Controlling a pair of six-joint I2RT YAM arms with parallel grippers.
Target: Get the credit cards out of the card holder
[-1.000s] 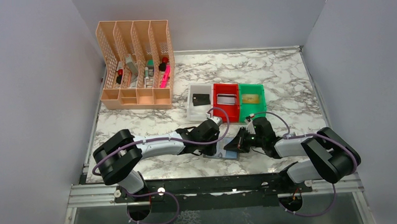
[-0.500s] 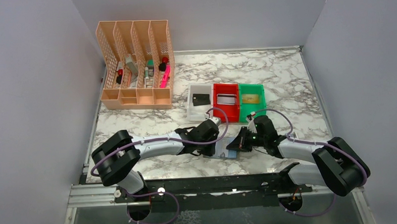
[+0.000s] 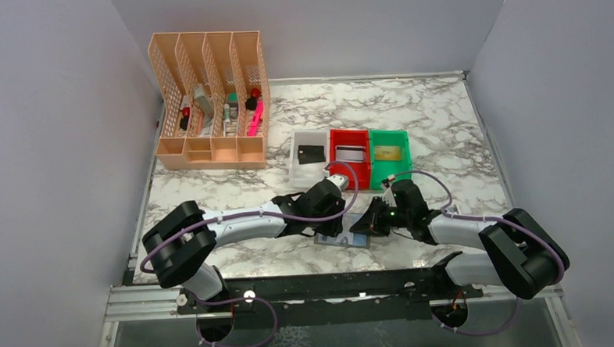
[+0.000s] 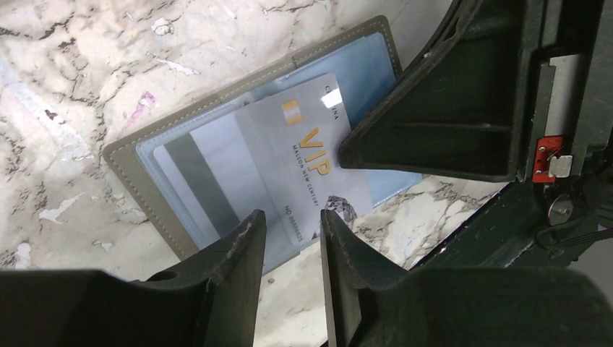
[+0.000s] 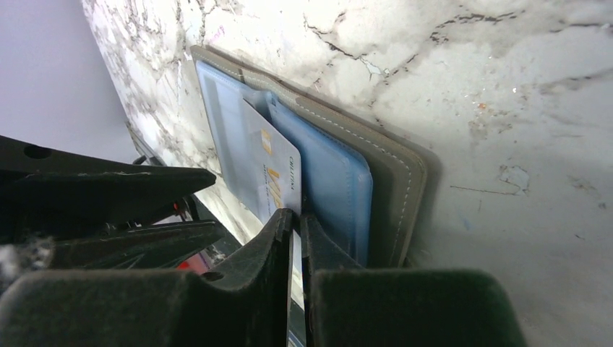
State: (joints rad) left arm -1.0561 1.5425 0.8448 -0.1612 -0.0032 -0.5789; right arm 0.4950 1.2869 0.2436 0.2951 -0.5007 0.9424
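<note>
Showing the blue-grey card holder (image 4: 119, 152) spread open on the marble worktop (image 4: 72, 58), close to its near edge and between both arms. Nipping one edge of a silvery VIP card (image 4: 289, 159) with the right pincer (image 5: 296, 213), closing almost fully on the plastic and slanting it across the holder's light-blue pockets, partly over a dark-striped card (image 4: 202, 181). Holding the left pincer (image 4: 291, 215) just above the holder, slightly parted and gripping nothing. Showing, farther back, a white bin (image 3: 308, 173), red bin (image 3: 351, 175) and green bin (image 3: 390, 174).
</note>
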